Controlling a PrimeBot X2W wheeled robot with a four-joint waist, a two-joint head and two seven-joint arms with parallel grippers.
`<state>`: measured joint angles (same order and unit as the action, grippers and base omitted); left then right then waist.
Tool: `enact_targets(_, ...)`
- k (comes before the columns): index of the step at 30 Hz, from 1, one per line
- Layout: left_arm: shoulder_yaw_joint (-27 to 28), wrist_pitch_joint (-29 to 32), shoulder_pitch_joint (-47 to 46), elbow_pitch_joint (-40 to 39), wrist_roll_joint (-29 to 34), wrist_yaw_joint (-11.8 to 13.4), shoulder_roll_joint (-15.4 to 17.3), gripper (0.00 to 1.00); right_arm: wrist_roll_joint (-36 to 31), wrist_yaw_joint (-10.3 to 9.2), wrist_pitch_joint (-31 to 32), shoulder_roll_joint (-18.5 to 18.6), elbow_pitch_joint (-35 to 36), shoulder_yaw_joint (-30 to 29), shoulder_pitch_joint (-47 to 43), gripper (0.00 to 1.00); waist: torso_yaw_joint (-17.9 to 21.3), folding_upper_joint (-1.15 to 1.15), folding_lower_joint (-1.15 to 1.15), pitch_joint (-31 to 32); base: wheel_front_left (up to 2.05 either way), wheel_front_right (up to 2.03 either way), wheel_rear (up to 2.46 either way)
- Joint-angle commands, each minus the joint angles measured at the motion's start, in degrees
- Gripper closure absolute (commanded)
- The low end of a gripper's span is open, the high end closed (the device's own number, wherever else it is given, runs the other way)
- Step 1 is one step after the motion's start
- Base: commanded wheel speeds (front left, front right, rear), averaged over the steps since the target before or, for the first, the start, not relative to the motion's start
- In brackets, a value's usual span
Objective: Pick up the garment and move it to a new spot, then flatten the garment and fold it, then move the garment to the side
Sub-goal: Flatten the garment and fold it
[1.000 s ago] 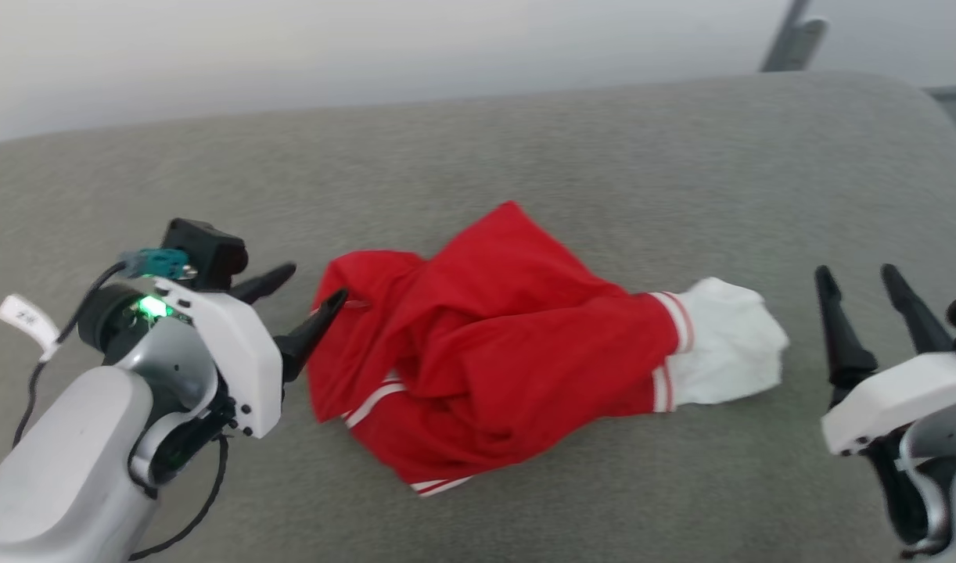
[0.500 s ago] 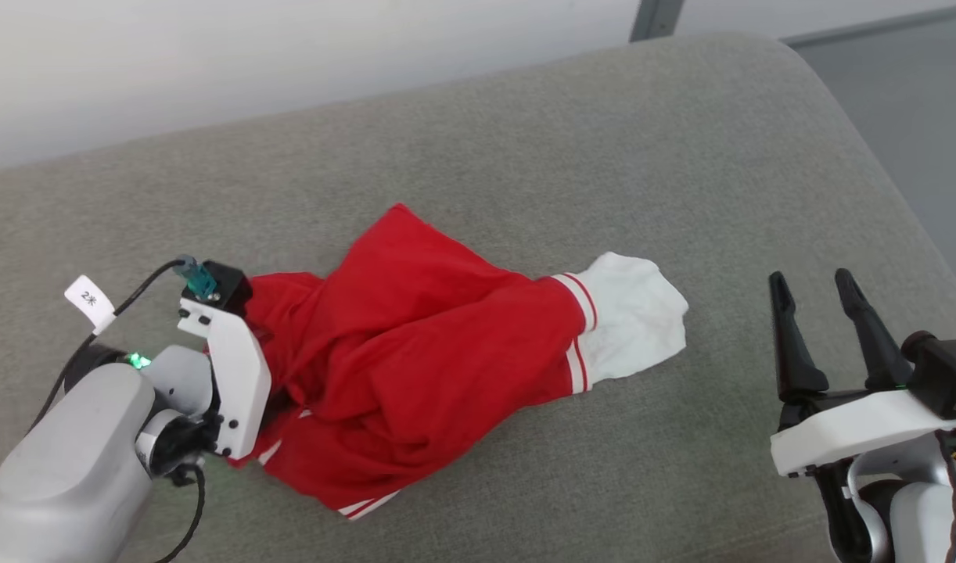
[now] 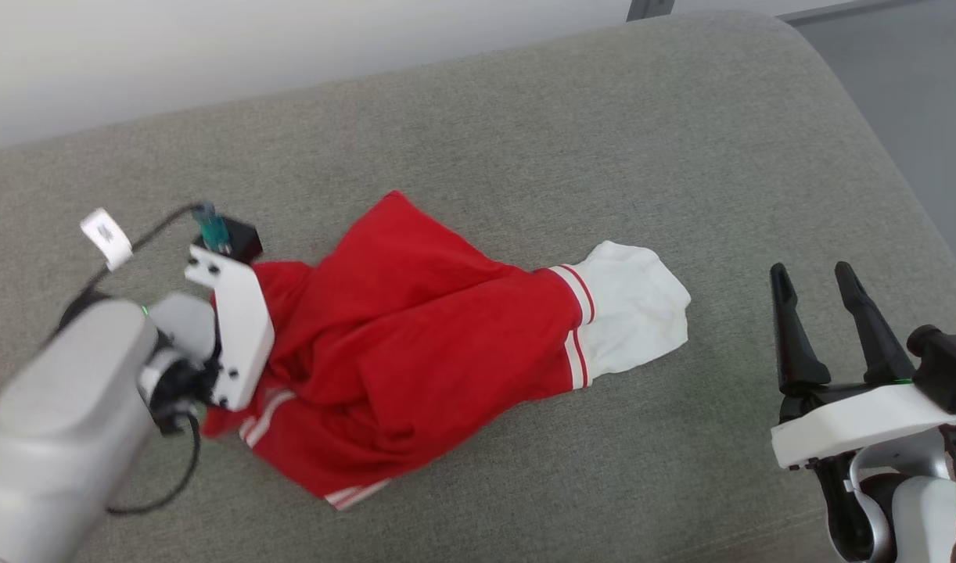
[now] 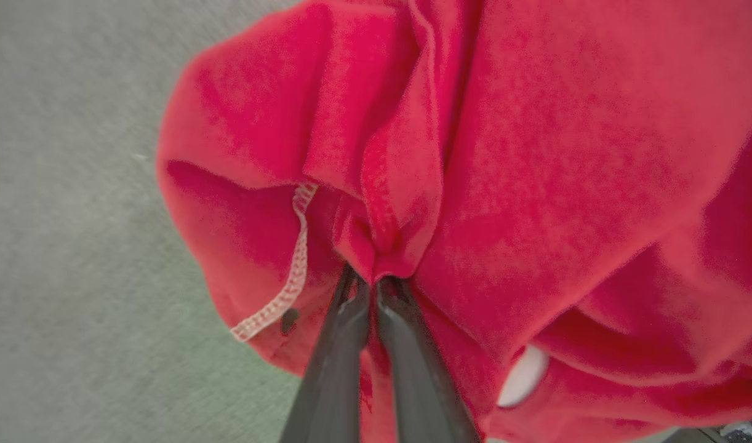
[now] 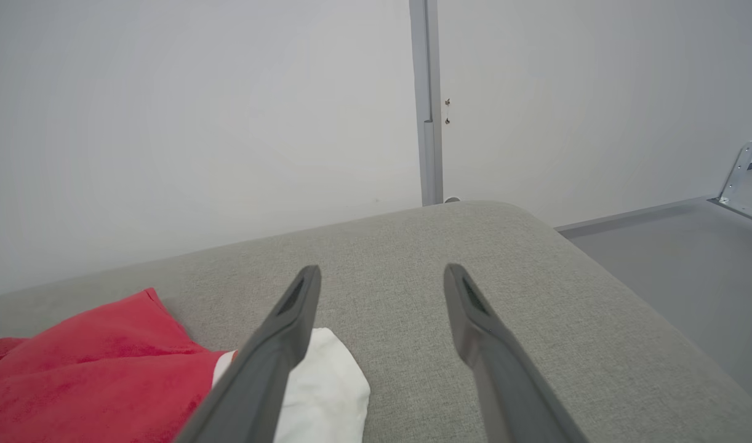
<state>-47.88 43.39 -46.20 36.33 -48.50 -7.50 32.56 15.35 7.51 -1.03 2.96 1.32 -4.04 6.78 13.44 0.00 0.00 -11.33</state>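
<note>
Nearest me, my left gripper [image 4: 373, 284] had its fingers pressed together on a bunched red fold at the left end of the garment [image 3: 415, 344]. My right gripper [image 3: 814, 275] hung spread above the grey cushion [image 3: 603, 141], apart from the white sleeve [image 3: 634, 313]. The garment lay crumpled mid-cushion, with a pale wall [image 3: 212, 47] beyond.

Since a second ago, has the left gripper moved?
Yes. Against the garment on the grey cushion, the left gripper went from beside its edge, open, down into the red fabric, now shut on a fold.
</note>
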Motion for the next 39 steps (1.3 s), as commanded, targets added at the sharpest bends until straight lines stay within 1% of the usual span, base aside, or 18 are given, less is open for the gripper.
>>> enact_targets(1, -0.1, 0.2, -1.9, -0.6, 0.0, 0.1, 0.8, 1.0, 0.4, -0.04, 0.0, -0.1, 0.3, -0.2, 0.5, 0.0, -0.2, 0.0, 0.0, -0.1, 0.0, 0.0, 0.0)
enact_targets(5, -1.6, -0.5, -6.8, -3.1, 0.7, 0.1, 2.1, 1.0, 0.8, -0.04, 0.2, -0.1, 0.9, -0.3, 1.1, 0.0, -0.1, 0.0, 0.0, -0.9, 0.0, 0.0, 0.0)
enact_targets(8, -2.3, -0.5, -10.3, -3.1, 1.1, 0.1, 2.6, 1.0, 1.1, -0.04, 0.3, 0.0, 0.8, 0.3, 1.5, 0.0, 0.6, 0.0, 0.0, -1.7, 0.0, 0.0, 0.0)
enact_targets(14, -5.4, -3.5, -13.7, -1.1, 0.1, 0.1, 1.8, 1.0, 2.2, -0.04, -0.4, -0.1, -0.2, 1.3, 2.9, 0.0, 2.3, 0.0, 0.0, -3.1, 0.0, 0.0, 0.0)
enact_targets(15, -6.1, -4.2, -13.9, -0.3, 0.1, 0.1, 1.5, 0.98, 2.4, -0.04, -0.5, -0.1, -0.5, 1.5, 3.2, 0.0, 2.4, 0.0, 0.0, -3.3, 0.0, 0.0, 0.0)
enact_targets(16, -6.7, -5.0, -14.0, 0.4, -0.1, 0.1, 1.1, 0.75, 2.4, -0.04, -0.7, -0.1, -0.7, 1.6, 3.4, 0.0, 2.5, 0.0, 0.0, -3.5, 0.0, 0.0, 0.0)
enact_targets(17, -7.0, -5.7, -14.0, 1.3, -0.8, 0.1, 0.6, 0.5, 2.4, -0.04, -0.7, -0.1, -0.9, 1.7, 3.6, 0.0, 2.6, 0.0, 0.0, -3.6, 0.0, 0.0, 0.0)
enact_targets(18, -7.4, -6.3, -14.0, 2.1, -1.3, 0.1, 0.2, 0.01, 2.5, -0.04, -0.8, -0.1, -1.1, 1.8, 3.6, 0.0, 2.7, 0.0, 0.0, -3.7, 0.0, 0.0, 0.0)
enact_targets(21, -8.7, -7.3, -14.8, 3.1, -3.2, 0.1, -0.6, 0.0, 2.4, -0.04, -1.2, -0.1, -1.4, 1.9, 4.0, 0.0, 2.2, 0.0, 0.0, -3.6, 0.0, 0.0, 0.0)
enact_targets(25, -10.4, -7.0, -15.9, 3.1, -5.0, 0.1, -0.4, 0.0, 1.3, -0.04, -1.2, 0.0, -1.2, 0.7, 3.4, 0.0, 0.6, 0.0, 0.0, -2.6, 0.0, 0.0, 0.0)
enact_targets(28, -10.5, -6.3, -16.4, 3.4, -6.2, 0.1, -0.5, 0.0, 1.0, -0.04, -1.0, -0.1, -0.9, -0.1, 2.9, 0.0, -0.4, 0.0, 0.0, -2.0, 0.0, 0.0, 0.0)
enact_targets(31, -9.7, -4.3, -16.9, 3.6, -8.1, 0.2, -0.9, 0.0, 0.8, -0.04, -0.6, 0.0, -0.2, -1.2, 2.1, 0.0, -1.9, 0.0, 0.0, -0.9, 0.0, 0.0, 0.0)
enact_targets(34, -9.6, -1.6, -16.5, 2.6, -9.7, 1.2, -1.1, 0.0, 0.5, -0.04, -0.1, 0.0, 0.5, -2.5, 1.5, 0.0, -3.4, 0.0, 0.0, 0.1, 0.0, 0.0, 0.0)
enact_targets(39, -9.5, 2.1, -13.8, -1.0, -11.5, 4.5, -0.3, 0.0, 0.4, -0.04, 0.8, 0.0, 1.7, -3.3, 0.7, 0.0, -4.9, 0.0, 0.0, 0.9, 0.0, 0.0, 0.0)
